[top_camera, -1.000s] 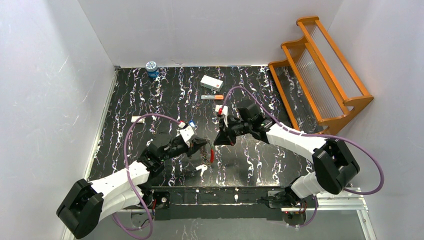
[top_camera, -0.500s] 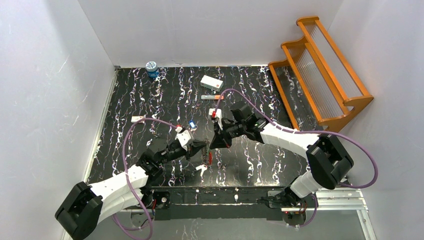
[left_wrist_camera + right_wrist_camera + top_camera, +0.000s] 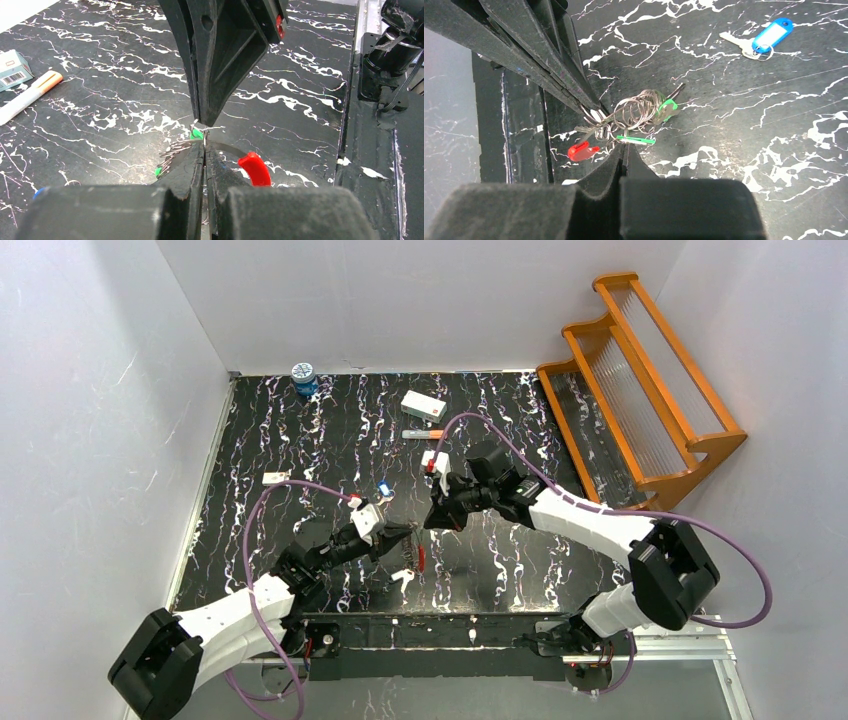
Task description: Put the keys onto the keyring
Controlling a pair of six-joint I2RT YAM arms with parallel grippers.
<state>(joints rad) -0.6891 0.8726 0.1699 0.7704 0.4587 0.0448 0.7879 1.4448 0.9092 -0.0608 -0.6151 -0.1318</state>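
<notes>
Left arm (image 3: 250, 600): you've drawn it back, uncovering blue key (image 3: 384, 490) beyond keyring (image 3: 410, 555).
Left pincer (image 3: 205, 148): clamped on keyring.
Right pincer (image 3: 624, 151): shut, tips at keyring.

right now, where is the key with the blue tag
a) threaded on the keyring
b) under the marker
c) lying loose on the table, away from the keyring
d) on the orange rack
c: the blue-tagged key lies by itself on the table, well clear of the keyring.
</notes>
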